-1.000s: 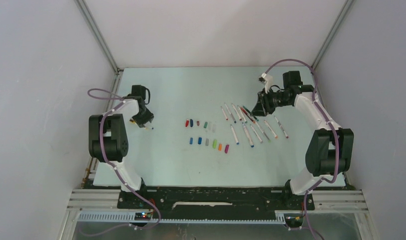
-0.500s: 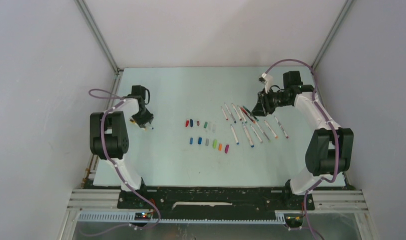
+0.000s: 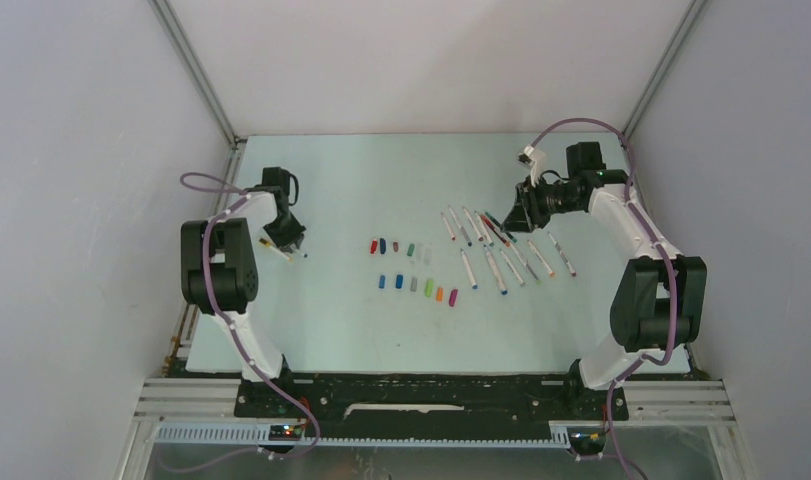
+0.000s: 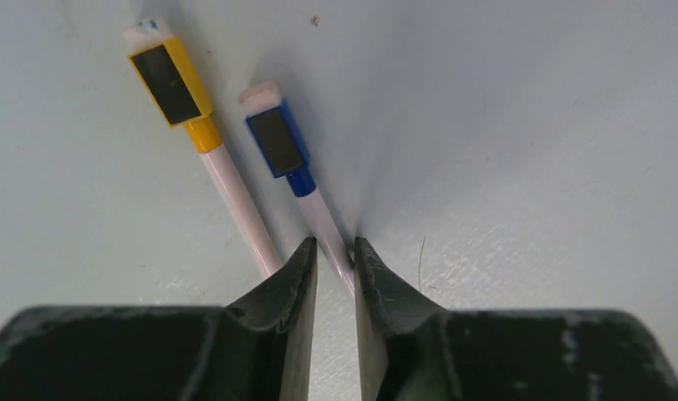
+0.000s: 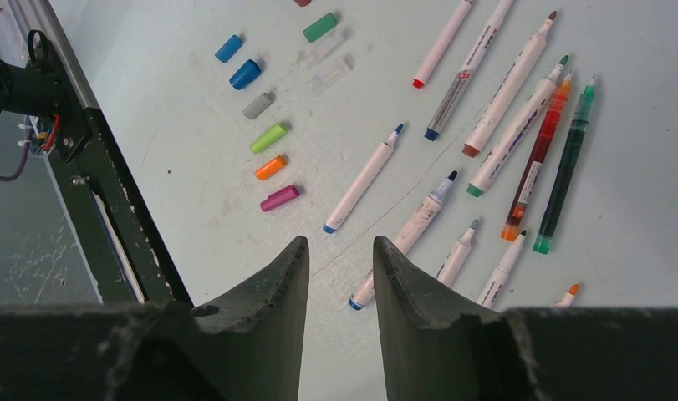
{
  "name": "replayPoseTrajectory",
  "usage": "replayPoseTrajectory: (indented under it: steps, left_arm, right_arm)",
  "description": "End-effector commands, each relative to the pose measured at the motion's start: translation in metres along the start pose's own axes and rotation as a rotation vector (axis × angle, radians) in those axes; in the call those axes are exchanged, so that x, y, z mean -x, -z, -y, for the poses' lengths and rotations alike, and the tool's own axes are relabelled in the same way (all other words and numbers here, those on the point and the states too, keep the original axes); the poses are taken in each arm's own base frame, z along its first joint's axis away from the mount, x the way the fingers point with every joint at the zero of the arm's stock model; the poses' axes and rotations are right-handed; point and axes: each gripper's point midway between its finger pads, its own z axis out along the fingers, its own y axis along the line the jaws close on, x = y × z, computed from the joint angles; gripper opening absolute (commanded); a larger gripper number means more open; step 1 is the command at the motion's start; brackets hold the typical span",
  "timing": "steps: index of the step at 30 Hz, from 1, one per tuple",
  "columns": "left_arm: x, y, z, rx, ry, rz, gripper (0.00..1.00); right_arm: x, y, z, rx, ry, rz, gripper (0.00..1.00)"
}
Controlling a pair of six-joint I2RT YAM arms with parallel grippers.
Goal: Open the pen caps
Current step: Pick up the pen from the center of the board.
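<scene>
Straddling the blue-capped pen (image 4: 302, 182), barrel half hidden, left jaws narrow, grip unclear; right jaws ajar, empty.

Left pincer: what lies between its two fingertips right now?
The left wrist view shows the white barrel of the blue-capped pen running into the gap between the fingertips of the left pincer. The yellow-capped pen lies just outside that gap.

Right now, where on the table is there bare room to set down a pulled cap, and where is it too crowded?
Bare: the far strip of the table behind the pen caps; the near strip between the caps and the table's near edge; a gap between the left gripper and the caps. Crowded: the pens fanned by the right gripper.
</scene>
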Motion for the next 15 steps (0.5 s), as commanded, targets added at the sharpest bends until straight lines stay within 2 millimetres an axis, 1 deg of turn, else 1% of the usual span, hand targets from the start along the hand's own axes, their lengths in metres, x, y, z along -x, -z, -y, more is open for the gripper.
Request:
replayPoseTrajectory:
  steps: [1, 4, 7, 12, 15]
  left_arm:
    - [0.007, 0.003, 0.007, -0.032, -0.025, -0.009, 0.23]
    - [0.004, 0.004, 0.011, -0.063, -0.038, -0.026, 0.2]
    - [-0.001, 0.007, 0.02, -0.104, -0.067, -0.039, 0.19]
    - [-0.011, 0.015, 0.035, -0.144, -0.156, -0.056, 0.16]
    - [-0.027, 0.022, 0.049, -0.162, -0.24, -0.069, 0.15]
  right_arm:
    - [0.008, 0.005, -0.004, 0.015, 0.033, 0.035, 0.36]
    - [0.009, 0.007, -0.004, 0.017, 0.032, 0.039, 0.36]
    - [0.009, 0.007, -0.004, 0.018, 0.031, 0.042, 0.36]
    - [0.01, 0.008, -0.004, 0.017, 0.032, 0.045, 0.36]
    - [0.01, 0.008, -0.004, 0.018, 0.032, 0.046, 0.36]
